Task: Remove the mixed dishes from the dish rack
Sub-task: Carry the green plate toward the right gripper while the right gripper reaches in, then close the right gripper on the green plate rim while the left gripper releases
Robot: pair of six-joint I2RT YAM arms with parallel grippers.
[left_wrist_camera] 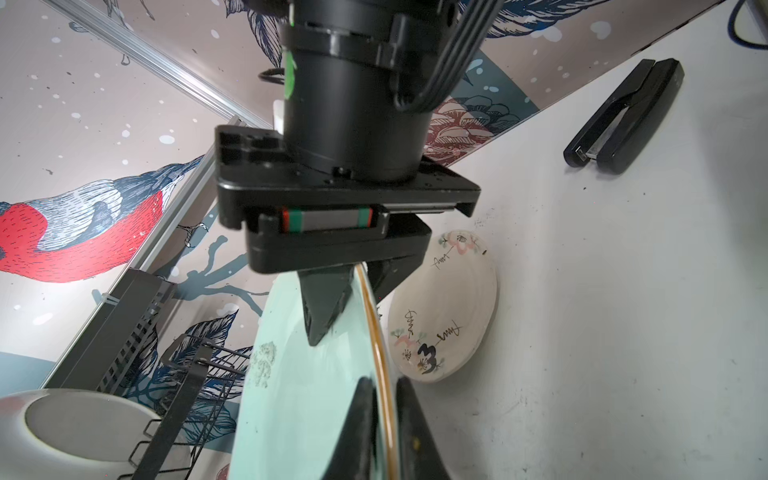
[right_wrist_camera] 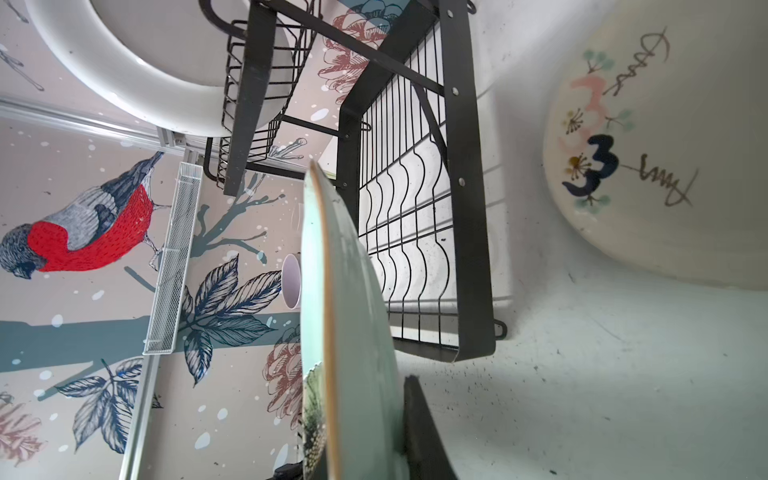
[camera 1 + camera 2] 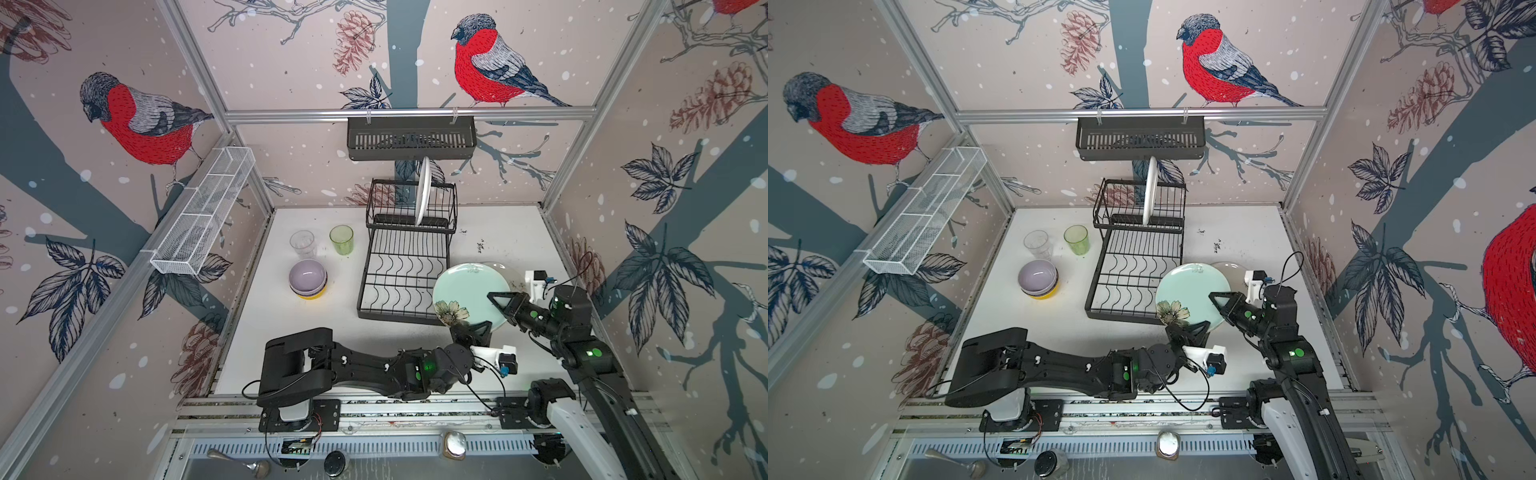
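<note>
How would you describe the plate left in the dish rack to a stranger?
Find the black wire dish rack at the middle of the table. On its raised back tier a white plate stands on edge. Unlike the mint plate and cream floral plate beside the rack, it alone sits inside.

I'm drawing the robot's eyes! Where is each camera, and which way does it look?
Top views: high up, looking down on dish rack, left gripper, right gripper, both arms.
Left wrist: on left arm, looking along its fingers clamping the mint plate.
Right wrist: on right arm, looking past one finger, toward the rack.
Shared: both wrists see the cream floral plate.
</note>
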